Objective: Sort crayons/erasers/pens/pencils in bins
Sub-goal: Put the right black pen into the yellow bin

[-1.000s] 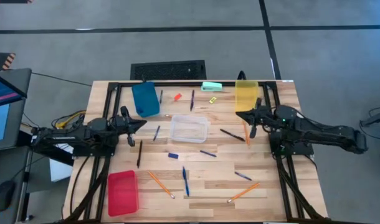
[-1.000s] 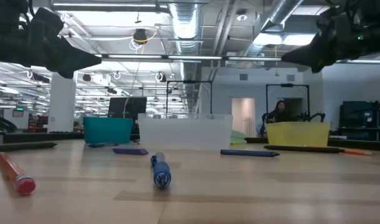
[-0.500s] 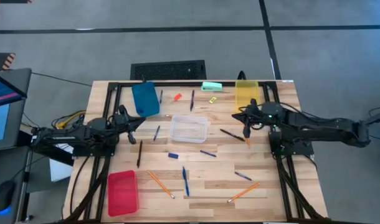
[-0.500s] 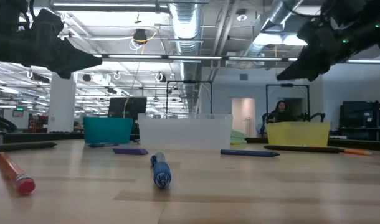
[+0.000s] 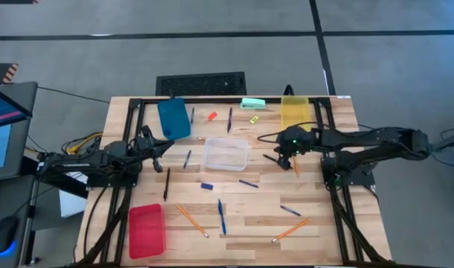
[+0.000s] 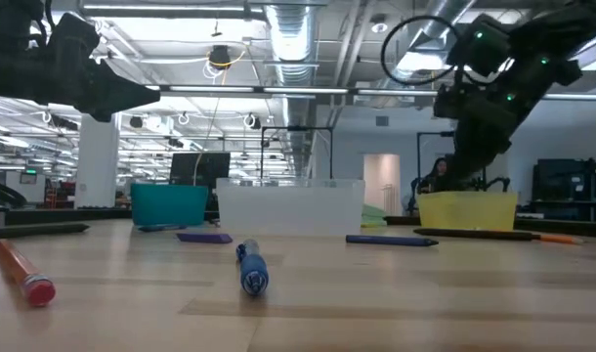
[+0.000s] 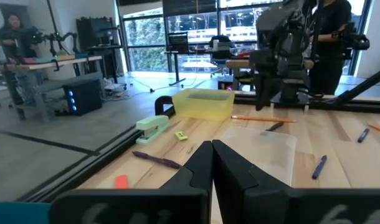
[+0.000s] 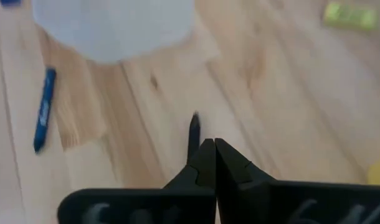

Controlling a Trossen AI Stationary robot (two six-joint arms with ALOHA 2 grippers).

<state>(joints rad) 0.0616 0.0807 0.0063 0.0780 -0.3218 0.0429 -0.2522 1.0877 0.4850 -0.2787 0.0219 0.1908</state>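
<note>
Here, the right gripper [image 5: 277,158], pinched shut and empty, is hovering right of centre over a dark pen [image 5: 276,161], apparently; next it must open to grasp.

a mint-green stapler [image 5: 252,103] lies at the wooden table's [image 5: 324,223] far edge; a black computer case sits on the floor beyond; a person [image 6: 438,178] sits in the room behind

Two matte black jointed arms, a green light [image 5: 292,141] glowing on one
</note>
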